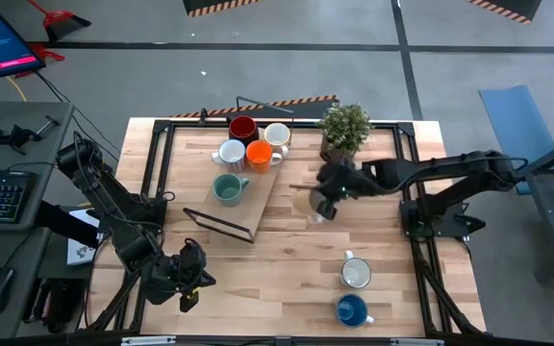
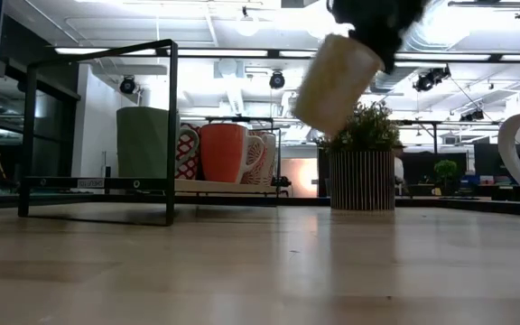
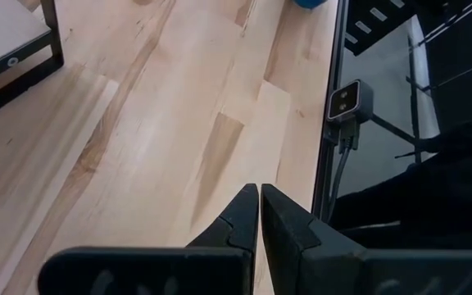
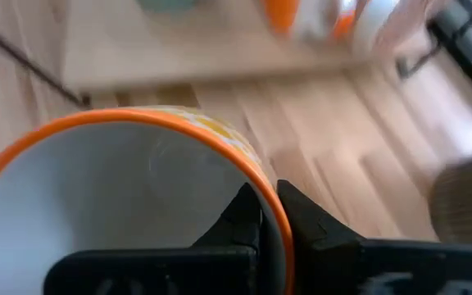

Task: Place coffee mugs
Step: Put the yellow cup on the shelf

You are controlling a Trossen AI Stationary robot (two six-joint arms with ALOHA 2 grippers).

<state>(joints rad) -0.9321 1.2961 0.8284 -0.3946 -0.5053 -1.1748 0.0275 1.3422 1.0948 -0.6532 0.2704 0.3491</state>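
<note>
My right gripper [image 1: 323,200] is above the table's middle, left of the potted plant, shut on a tan mug [image 2: 337,79] that has an orange rim and a white inside [image 4: 121,188]. On a wooden board [image 1: 258,192] at the far left stand a dark red mug [image 1: 243,127], two white mugs [image 1: 277,135], an orange mug [image 1: 263,154] and a teal mug [image 1: 227,188]. A cream mug [image 1: 356,273] and a blue mug [image 1: 352,309] stand on the table near its right near corner. My left gripper [image 3: 259,197] is shut, touching nothing, over the near left corner. My right gripper holds the tan mug by its wall at the rim [image 4: 273,215], with one finger [image 4: 240,217] inside the mug and one [image 4: 310,221] outside. The mug is lifted clear of the table and hangs tilted below the gripper [image 2: 368,23].
A potted green plant [image 1: 344,130] stands at the far edge, right of the board. A black wire frame [image 1: 221,225] lies at the board's near end. A black metal rail [image 1: 162,154] runs around the table. Bare wood lies between the board and the two near mugs.
</note>
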